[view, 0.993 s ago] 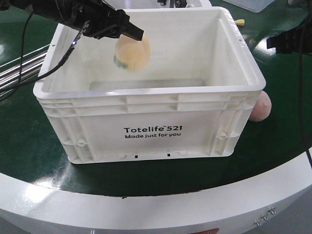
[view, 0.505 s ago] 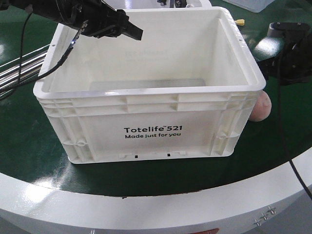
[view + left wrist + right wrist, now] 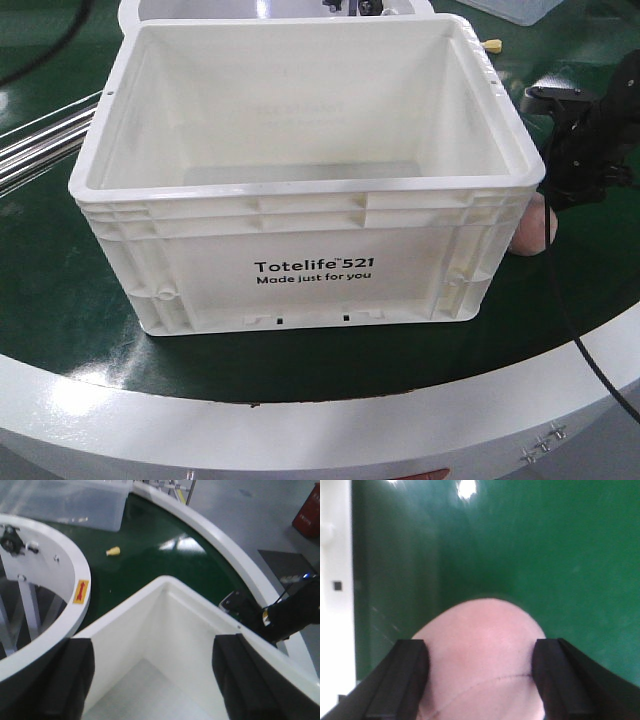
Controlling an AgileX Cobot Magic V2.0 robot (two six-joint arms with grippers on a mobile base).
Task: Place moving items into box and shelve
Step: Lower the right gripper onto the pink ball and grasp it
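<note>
The box, a white crate point(image 3: 310, 270) printed "Totelife 521", stands on the green belt. A pinkish-beige bun point(image 3: 533, 228) lies on the belt against its right front corner. My right gripper point(image 3: 560, 195) is down over this moving item. In the right wrist view its open fingers point(image 3: 477, 647) flank the bun point(image 3: 480, 625) on both sides. My left gripper point(image 3: 155, 645) hangs open and empty above a corner of the crate point(image 3: 150, 625); it is out of the front view. Of the shelve only silver rails point(image 3: 30, 140) show at the left edge.
The white outer rim point(image 3: 300, 430) curves along the front of the green belt point(image 3: 60, 300). A white inner ring point(image 3: 50, 545) stands behind the crate. Beyond it are a clear plastic bin point(image 3: 65, 500) and a small yellow piece point(image 3: 113, 551). The right arm point(image 3: 295, 610) is black.
The left gripper let go of a cream bun over the crate, then drew back out of the front view. The right gripper came in and down onto the pink bun.
</note>
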